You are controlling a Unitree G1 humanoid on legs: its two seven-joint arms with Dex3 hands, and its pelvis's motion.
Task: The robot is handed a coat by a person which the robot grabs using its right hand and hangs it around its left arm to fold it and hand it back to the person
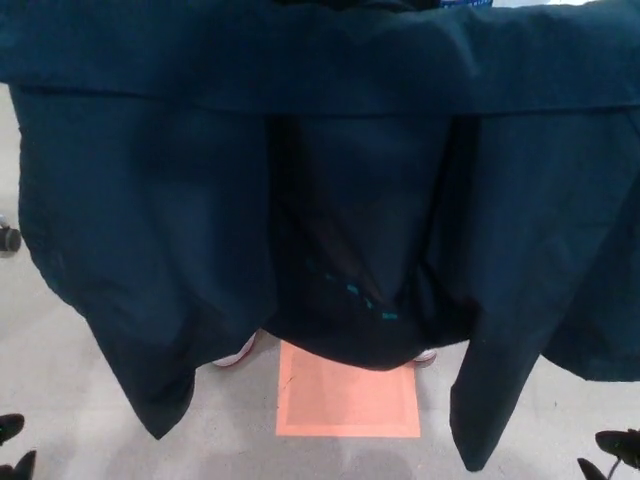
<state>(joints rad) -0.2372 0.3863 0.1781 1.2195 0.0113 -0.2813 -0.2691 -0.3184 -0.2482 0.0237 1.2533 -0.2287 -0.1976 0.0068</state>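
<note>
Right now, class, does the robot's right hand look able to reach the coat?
Probably yes: the right hand shows at the lower right, just below the hanging navy coat, with nothing visible between them; depth is unclear.

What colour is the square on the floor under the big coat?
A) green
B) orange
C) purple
B: the square patch on the grey floor, just below the hanging dark coat, is orange.
</note>
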